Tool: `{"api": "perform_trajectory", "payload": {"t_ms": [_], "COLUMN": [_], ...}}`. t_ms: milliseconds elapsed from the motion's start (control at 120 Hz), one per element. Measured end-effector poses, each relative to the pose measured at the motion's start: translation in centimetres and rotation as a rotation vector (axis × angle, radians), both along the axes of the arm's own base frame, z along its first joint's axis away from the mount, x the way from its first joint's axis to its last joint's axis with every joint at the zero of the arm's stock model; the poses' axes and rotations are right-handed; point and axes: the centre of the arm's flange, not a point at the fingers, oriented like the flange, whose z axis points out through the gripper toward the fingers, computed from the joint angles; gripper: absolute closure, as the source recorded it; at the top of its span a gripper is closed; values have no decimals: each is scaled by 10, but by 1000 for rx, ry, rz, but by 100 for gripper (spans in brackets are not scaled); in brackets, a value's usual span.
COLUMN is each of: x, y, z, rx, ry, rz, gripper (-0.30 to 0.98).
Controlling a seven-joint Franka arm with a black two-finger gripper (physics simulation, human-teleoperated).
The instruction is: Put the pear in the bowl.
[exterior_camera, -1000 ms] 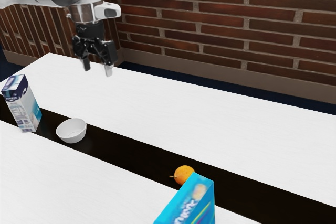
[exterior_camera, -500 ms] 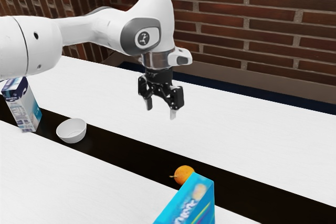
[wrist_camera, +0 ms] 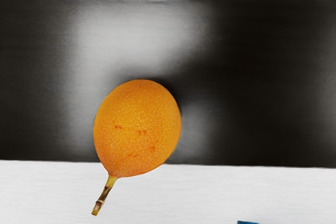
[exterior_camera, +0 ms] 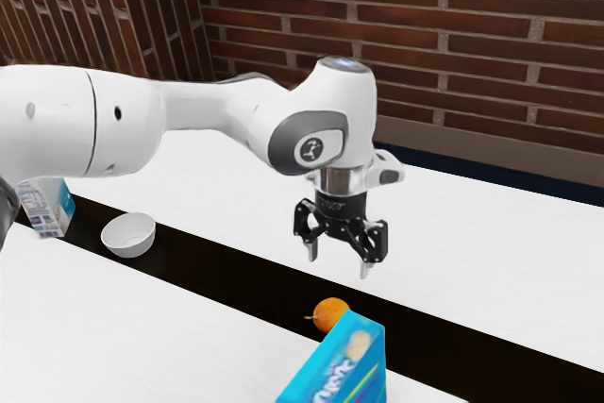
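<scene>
Nearest, at the lower edge of the exterior view, a bright blue box (exterior_camera: 342, 365) with a picture and lettering on it covers part of the pear (exterior_camera: 329, 313) from sight. The pear is orange and rounded, and lies on the dark strip (exterior_camera: 226, 274) that runs through the white tabletop (exterior_camera: 113, 327). Its thin stem (wrist_camera: 104, 195) points toward the exterior view's left; in the wrist view the stem lies across the white part beside the strip, and the orange skin carries a few small reddish marks. A pale sheen spreads over the strip around the fruit.

Farther along the strip, toward the exterior view's left, the white bowl (exterior_camera: 129, 236) sits upright, well apart from the pear. Just beyond it a carton (exterior_camera: 47, 209) in white and blue stands upright, its top hidden behind the arm (exterior_camera: 212, 106).

The hand (exterior_camera: 339, 262) hangs above the tabletop, pointing down, near the pear but apart from it. Its two fingers stand wide, with nothing between them. Behind everything rises a wall (exterior_camera: 453, 54) of reddish-brown brick, with pale joints between the courses.
</scene>
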Motion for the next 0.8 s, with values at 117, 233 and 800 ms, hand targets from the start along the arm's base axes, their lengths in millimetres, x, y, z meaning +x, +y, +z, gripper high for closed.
{"api": "perform_trajectory", "payload": {"t_ms": [117,233,800], "x": [-5,-8,-16], "y": [-2,-9,8], "z": [-24,-34,-88], "rx": [26,52,106], "ry": [-33,-79,-161], "rz": [67,104,50], "gripper": [2,2,3]}}
